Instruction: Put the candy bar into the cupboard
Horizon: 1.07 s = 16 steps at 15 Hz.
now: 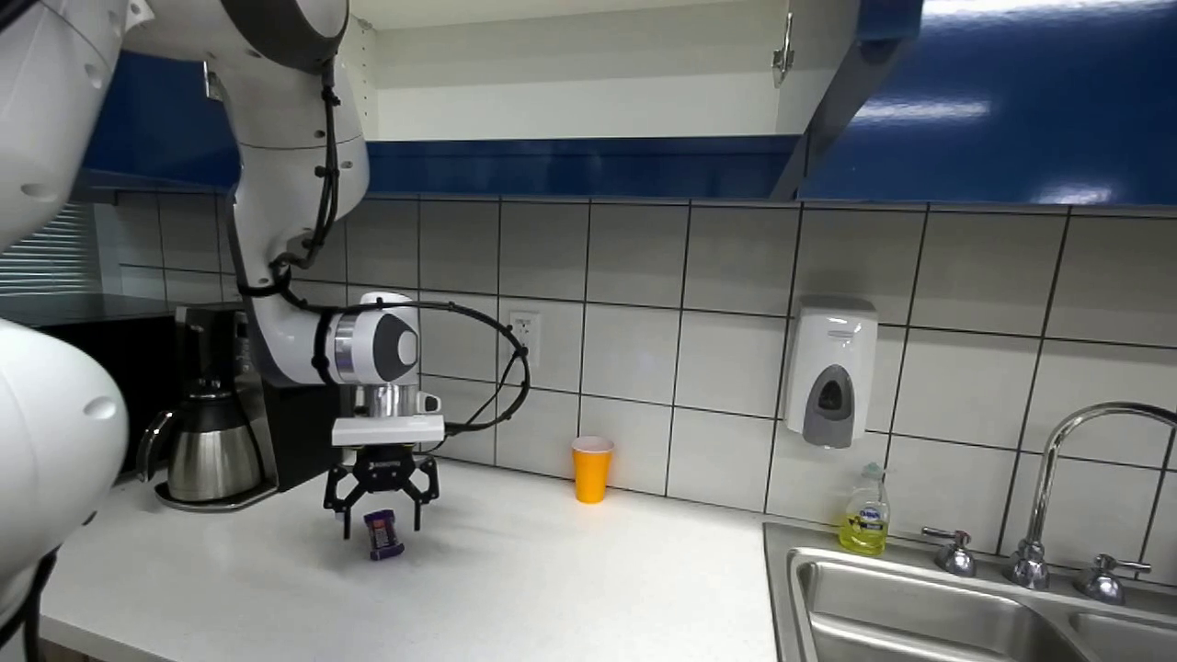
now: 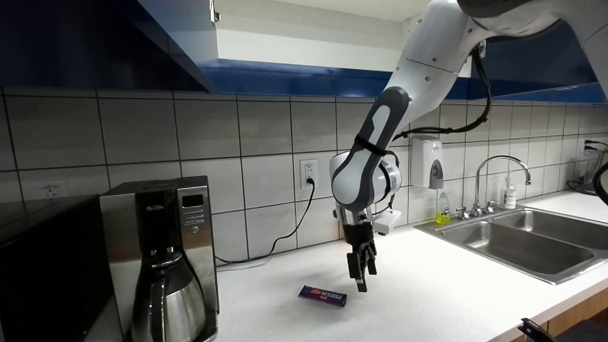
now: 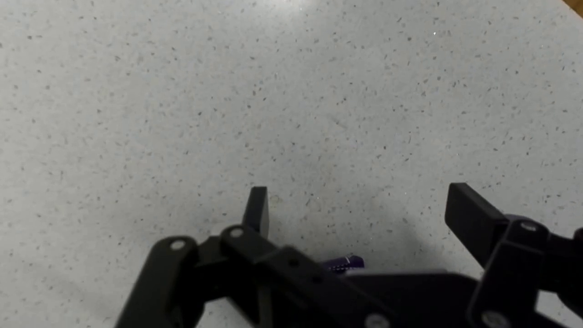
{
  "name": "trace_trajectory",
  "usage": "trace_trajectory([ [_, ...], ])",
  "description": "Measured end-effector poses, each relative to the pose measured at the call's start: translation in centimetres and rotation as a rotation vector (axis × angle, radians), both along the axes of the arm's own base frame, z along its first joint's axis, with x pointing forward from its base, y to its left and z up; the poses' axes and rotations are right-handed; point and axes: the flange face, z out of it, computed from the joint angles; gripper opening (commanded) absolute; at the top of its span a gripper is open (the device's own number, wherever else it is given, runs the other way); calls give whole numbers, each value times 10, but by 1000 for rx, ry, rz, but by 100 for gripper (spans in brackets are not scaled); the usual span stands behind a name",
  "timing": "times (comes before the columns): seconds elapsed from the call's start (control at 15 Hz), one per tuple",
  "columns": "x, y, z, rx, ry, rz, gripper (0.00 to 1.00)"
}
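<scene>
The candy bar, a small dark purple wrapped packet, lies on the white counter in both exterior views [image 1: 384,538] [image 2: 323,295]. Only one purple end of it shows in the wrist view [image 3: 344,263]; the gripper body hides the rest. My gripper [image 1: 382,526] is open and empty, pointing down above the counter. In an exterior view it [image 2: 365,281] hangs to the right of the candy bar, apart from it. The fingers stand wide apart in the wrist view [image 3: 357,196]. The cupboard, with blue fronts and a white interior, hangs open overhead in both exterior views [image 1: 579,110] [image 2: 308,45].
An orange cup [image 1: 591,471] stands by the tiled wall. A coffee maker [image 2: 192,209] with a steel carafe [image 1: 216,450] stands beside a black appliance [image 2: 52,266]. A sink [image 1: 919,607], a dish soap bottle [image 1: 865,515] and a wall dispenser [image 1: 832,368] are on the sink side.
</scene>
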Motion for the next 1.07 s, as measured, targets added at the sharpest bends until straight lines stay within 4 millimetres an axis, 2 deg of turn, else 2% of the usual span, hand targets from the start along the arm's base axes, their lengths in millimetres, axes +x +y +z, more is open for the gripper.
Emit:
trace_trajectory([
  [0.67, 4, 0, 0, 0, -10, -21, 100],
  [1.07, 20, 6, -2, -7, -32, -46, 100],
])
